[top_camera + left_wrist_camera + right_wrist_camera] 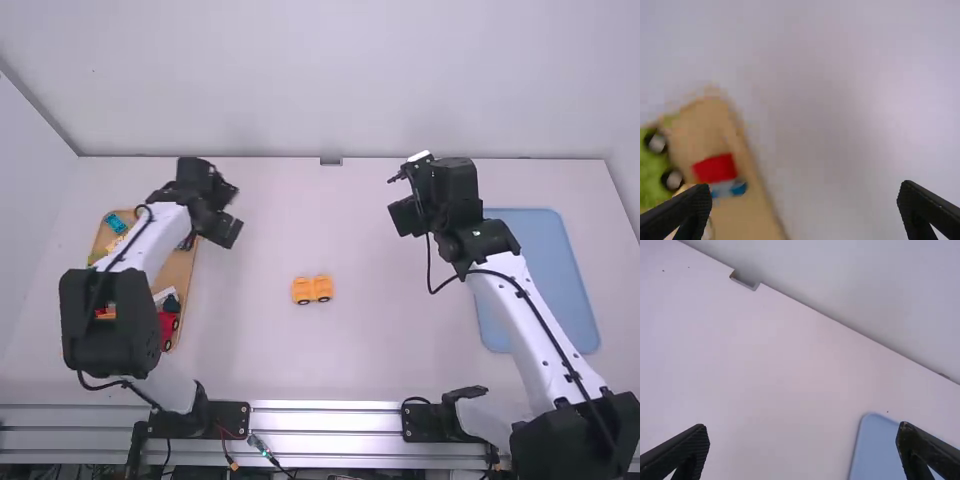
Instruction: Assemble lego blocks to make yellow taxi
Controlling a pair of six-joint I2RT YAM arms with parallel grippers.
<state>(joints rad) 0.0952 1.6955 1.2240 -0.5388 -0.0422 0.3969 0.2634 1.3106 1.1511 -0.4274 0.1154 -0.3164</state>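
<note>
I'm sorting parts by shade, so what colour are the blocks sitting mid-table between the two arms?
Yellow-orange blocks, seen best in the high view.

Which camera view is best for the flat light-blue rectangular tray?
High view. It shows most of the flat light-blue rectangular tray, with the white right arm crossing in front of part. The right wrist view has just one corner area, cut by the frame and partly behind a finger of the right gripper.

My white table (385, 340) carries three things: at the left, a tan tray (177, 272) of loose pieces; around the middle, a small yellow block vehicle (323, 288) with dark wheels; at the right, a light blue, round-cornered panel (548, 262), well apart from it.
</note>
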